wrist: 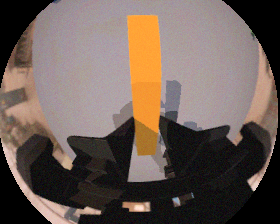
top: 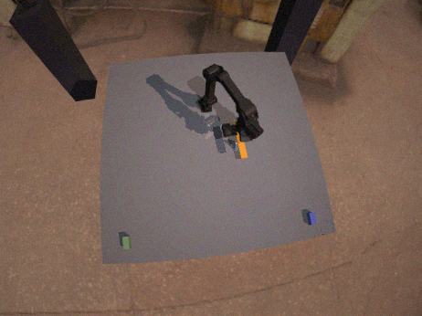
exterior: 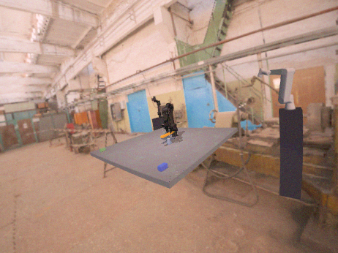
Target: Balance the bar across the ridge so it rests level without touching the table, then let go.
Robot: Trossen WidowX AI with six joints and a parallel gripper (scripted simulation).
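One orange bar [top: 242, 148] clamped at its near end in the gripper [wrist: 145, 136] fingers, held above the grey bench [top: 183, 197], ridge [exterior: 169, 141] under it, green block [top: 126, 242] and blue block [top: 311, 217] well apart at bench corners.

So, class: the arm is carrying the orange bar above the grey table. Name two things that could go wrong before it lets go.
1. The tool grips the orange bar near one end, so most of its length sticks out in front. Released off-centre, it would probably tip onto the table.
2. In the top view the small grey ridge is mostly hidden beside the bar. A misjudged set-down could miss it or knock it.
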